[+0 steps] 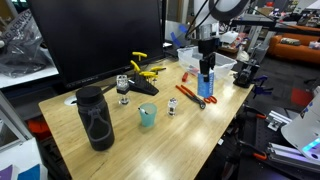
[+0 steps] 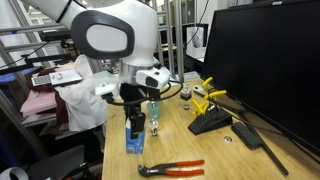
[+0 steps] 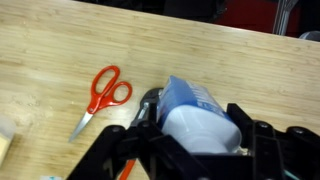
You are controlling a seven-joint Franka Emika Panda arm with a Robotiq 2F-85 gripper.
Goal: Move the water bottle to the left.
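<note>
Exterior view: my gripper (image 1: 206,70) is clamped from above on the water bottle (image 1: 206,86), upright near the tabletop (image 1: 180,140) edge beside red scissors (image 1: 190,96).
Exterior view: I hold the water bottle (image 2: 134,140) high on its body, so I judge it will carry vertical.
Wrist view: fingers (image 3: 150,108) flank it; whether it is lifted, I cannot tell.

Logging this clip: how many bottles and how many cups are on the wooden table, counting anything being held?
Bottles: 2, the water bottle held in the pincer and the black bottle.
Cups: 1, the teal cup.
Total: 3.
The small clear item is too small to classify, so it is not counted.
</note>
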